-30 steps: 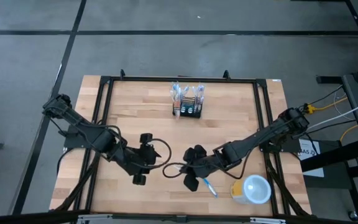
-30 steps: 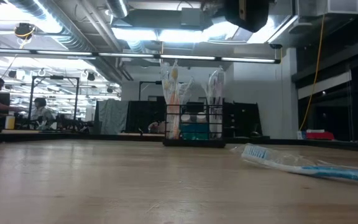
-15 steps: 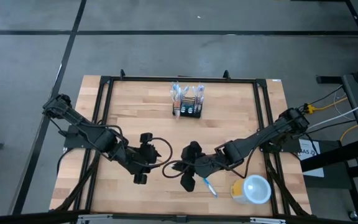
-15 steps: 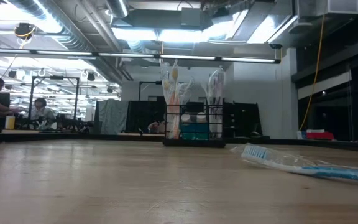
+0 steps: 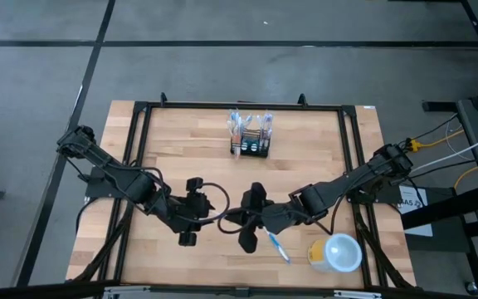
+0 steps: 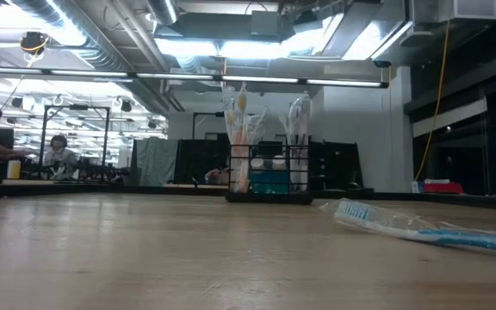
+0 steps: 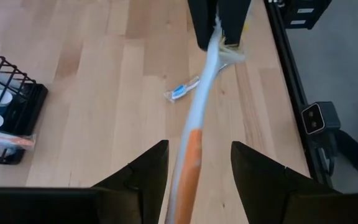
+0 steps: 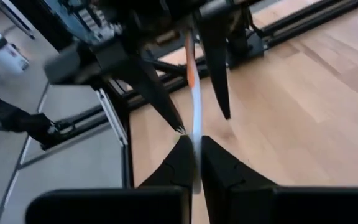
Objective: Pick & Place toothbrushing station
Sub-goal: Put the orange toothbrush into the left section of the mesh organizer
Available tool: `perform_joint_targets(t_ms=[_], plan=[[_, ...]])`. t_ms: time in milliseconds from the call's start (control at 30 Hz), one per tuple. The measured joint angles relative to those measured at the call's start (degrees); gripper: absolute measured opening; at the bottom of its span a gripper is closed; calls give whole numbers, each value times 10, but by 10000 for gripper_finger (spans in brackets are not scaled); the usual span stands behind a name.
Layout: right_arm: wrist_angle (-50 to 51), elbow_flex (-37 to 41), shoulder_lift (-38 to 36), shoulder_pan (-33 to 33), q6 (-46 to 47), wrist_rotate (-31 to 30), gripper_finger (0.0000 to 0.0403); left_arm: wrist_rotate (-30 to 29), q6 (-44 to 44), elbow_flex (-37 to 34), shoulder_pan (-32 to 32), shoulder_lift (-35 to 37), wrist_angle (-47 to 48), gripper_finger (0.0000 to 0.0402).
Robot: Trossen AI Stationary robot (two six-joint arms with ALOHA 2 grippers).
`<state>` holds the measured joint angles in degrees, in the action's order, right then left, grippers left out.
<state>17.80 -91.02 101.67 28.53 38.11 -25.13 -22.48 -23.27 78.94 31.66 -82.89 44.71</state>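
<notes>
Orange-and-white, a wrapped toothbrush [image 7: 194, 124] spans the gap between our two grippers above the middle of the worktop [image 5: 181, 149]; the right gripper [image 8: 192, 163] is clamped narrow on one end, while the left gripper [image 7: 194, 163] stands wide around the orange end, not yet closed. Over the last second the right arm has carried the brush leftward to meet the left one, so we judge a handover is under way. The toothbrushing station [image 5: 250, 135] waits at the far edge; a blue toothbrush [image 5: 277, 247] lies beside the yellow cup [image 5: 337, 252].
</notes>
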Motion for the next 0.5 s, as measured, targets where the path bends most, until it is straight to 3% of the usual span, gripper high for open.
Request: perform_joint_targets(t_ms=[300,500], plan=[[-80,-1,0,-1,-28,-16,2,-6,0,0,0,0,-12,169],[-59,-2,-1,-3,-26,-8,3,-31,-4,-1,0,0,-12,162]])
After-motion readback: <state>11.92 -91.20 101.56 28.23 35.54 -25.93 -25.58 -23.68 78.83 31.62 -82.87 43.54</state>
